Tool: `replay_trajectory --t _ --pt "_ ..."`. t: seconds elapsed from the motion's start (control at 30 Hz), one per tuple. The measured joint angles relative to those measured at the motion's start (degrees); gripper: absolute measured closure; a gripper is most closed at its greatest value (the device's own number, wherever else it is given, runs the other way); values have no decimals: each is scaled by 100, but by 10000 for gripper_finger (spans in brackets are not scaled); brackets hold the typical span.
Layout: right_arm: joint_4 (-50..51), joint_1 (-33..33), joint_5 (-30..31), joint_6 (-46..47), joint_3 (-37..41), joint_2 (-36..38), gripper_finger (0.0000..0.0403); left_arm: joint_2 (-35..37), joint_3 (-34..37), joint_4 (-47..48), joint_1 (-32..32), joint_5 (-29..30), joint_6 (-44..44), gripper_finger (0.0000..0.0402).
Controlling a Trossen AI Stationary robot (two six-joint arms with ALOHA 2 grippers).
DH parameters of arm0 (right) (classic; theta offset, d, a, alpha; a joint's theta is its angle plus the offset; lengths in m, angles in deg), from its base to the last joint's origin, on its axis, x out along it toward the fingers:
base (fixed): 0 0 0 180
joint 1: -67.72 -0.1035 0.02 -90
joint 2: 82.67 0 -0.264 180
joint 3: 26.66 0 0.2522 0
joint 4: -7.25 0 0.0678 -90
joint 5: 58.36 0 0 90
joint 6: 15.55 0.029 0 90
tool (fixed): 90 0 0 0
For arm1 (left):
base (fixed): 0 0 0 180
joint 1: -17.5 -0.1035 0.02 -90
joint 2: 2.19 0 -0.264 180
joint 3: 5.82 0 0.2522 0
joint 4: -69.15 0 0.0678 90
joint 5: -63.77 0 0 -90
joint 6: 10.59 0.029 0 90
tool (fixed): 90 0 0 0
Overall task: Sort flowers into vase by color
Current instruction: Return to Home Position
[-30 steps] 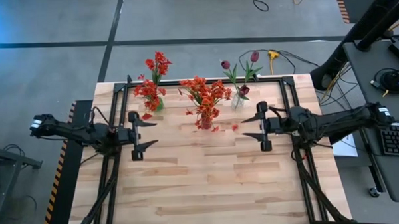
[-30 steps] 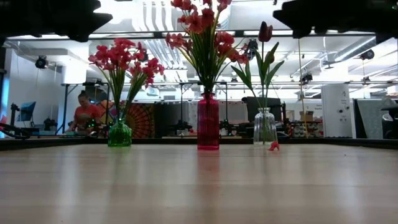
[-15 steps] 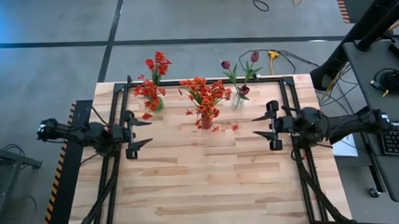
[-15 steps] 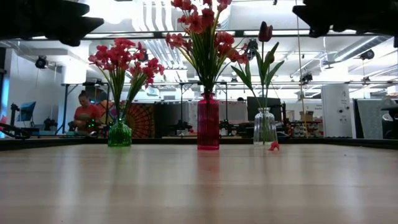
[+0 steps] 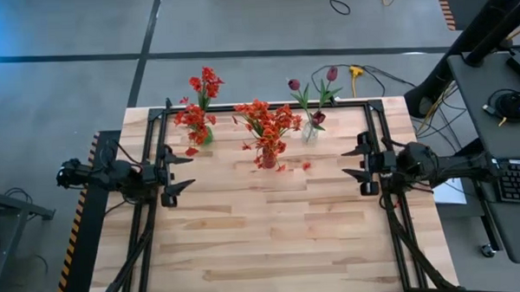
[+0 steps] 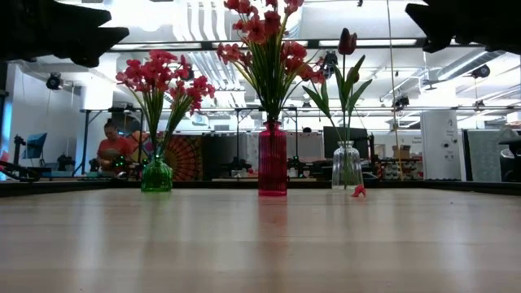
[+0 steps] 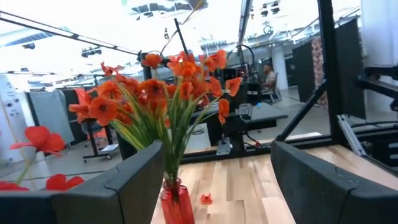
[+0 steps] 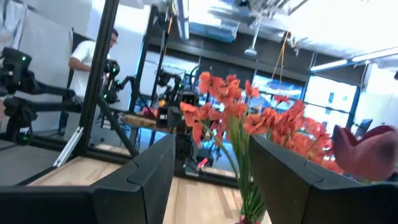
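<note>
Left gripper (image 5: 188, 172) hovers at left-centre of the high view, over the light wooden plank table (image 5: 272, 241); I have its fingers spread wide, holding nothing. My right gripper (image 5: 347, 161) sits at right-centre, less widely open and empty. Along the table's upper edge, left to right:
- red flowers (image 5: 196, 116) in a green glass vase (image 6: 156, 175)
- orange-red flowers (image 5: 268, 121) in a red glass vase (image 6: 272, 159)
- dark maroon flowers (image 5: 331, 73) in a clear glass vase (image 6: 347, 169)

One loose red bloom (image 5: 306, 165) lies near the clear vase.
</note>
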Motion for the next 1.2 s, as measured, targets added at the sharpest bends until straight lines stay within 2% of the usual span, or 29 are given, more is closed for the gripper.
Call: replay_trajectory --t 0.17,0.37,0.63,0.87,1.2 --pt "144 0 2 48 166 367 204 1 0 126 0 68 30 129" --pt "104 0 3 173 610 799 204 3 39 635 0 68 -391 129" --pt "643 0 22 154 623 1094 204 -14 442 494 0 22 -756 129" --pt "713 0 453 140 625 1085 204 -7 450 507 -2 -183 -756 129" --pt "764 0 1201 135 627 1046 204 -416 444 546 -7 -333 -889 129"
